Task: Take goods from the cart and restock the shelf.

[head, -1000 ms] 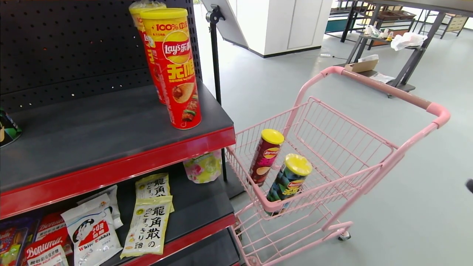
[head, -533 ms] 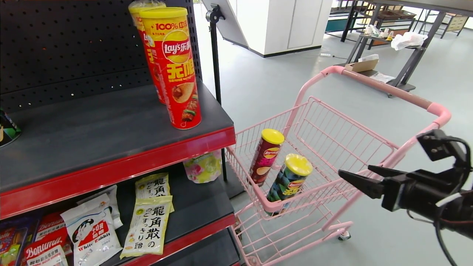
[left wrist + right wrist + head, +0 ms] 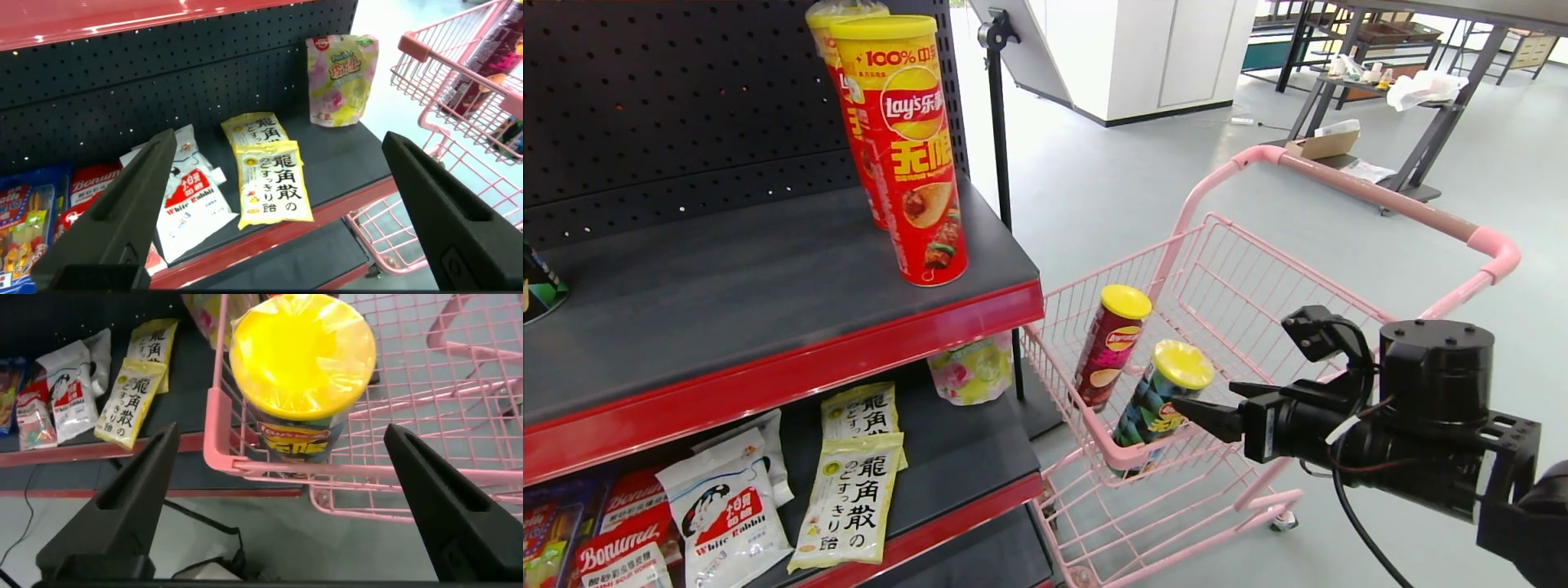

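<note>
Here, a black store shelf point(image 3: 768, 269) with red edges stands just left of a pink wire cart point(image 3: 1347, 186). The right gripper point(image 3: 1205, 394) hangs at the cart's near rim. Its two fingers are spread wide apart and hold nothing. In the right wrist view they sit on either side of a blue-green can point(image 3: 1156, 404) with a yellow lid, without touching it.

The left gripper point(image 3: 279, 140) also has its fingers wide apart and empty, and it faces the shelf's lower board, left of the cart. Two tall red cans point(image 3: 915, 163) stand upright on the shelf's upper board, at the end closest to the cart.

The blue-green can leans in the cart's near corner, against the wire wall. A dark red can point(image 3: 1107, 351), also yellow-lidded, leans just behind it in the cart, on the side closest to the shelf. On the lower board, flat yellow packets point(image 3: 274, 184) and a white packet point(image 3: 192, 204) lie face up, and a pale green pouch point(image 3: 341, 77) stands nearest the cart.
</note>
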You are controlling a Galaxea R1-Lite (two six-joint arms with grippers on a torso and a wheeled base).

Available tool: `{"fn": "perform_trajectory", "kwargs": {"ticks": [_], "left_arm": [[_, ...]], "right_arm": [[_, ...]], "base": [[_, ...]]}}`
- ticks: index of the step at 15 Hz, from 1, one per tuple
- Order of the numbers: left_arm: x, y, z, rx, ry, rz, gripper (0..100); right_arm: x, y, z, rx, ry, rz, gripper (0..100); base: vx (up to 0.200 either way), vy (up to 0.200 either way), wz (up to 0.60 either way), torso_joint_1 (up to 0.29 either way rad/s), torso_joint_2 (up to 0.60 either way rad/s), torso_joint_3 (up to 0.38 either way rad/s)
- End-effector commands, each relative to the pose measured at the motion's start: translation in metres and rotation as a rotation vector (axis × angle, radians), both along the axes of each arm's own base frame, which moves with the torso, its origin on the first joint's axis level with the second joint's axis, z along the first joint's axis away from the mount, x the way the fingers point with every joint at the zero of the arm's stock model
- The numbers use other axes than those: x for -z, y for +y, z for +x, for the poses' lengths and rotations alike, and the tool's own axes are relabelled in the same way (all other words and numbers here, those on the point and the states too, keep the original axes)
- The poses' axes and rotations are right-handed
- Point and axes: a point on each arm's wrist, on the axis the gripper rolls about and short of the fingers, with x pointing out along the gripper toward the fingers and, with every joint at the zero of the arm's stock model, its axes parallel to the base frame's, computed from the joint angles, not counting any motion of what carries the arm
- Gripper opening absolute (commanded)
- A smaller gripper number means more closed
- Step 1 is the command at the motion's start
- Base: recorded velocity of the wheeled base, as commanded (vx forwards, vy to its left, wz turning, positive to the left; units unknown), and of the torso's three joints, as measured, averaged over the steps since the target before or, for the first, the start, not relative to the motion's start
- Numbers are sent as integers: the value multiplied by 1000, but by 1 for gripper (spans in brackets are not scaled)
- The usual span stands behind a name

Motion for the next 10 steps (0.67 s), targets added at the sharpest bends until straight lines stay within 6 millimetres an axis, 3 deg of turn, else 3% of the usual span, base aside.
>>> {"fn": "perform_trajectory", "kwargs": {"ticks": [1,10], "left_arm": [[0,0,0,-2,2,0,100],[0,0,0,0,2,0,100]], "right_arm": [[12,5,8,-15,41,-16,100],[50,20,45,-11,5,-7,100]], "base": [[0,0,0,0,0,0],[0,0,0,0,0,0]]}}
